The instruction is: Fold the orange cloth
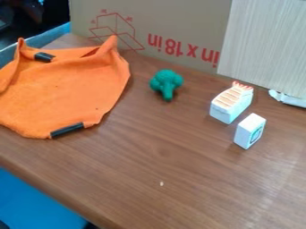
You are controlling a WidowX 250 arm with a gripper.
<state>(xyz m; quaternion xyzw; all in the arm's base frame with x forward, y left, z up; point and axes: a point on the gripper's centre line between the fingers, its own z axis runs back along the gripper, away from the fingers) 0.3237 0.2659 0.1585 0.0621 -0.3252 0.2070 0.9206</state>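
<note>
The orange cloth lies at the left of the wooden table, mostly spread out, with its left part reaching the view's edge. Its upper corners stand up in raised, creased peaks, one at the upper left and one near the cardboard. A black strip shows on its upper left part and another along its lower edge.
A green toy broccoli stands right of the cloth. Farther right are a white box with an orange-striped top and a small white block. Cardboard and a pale panel line the back of the table.
</note>
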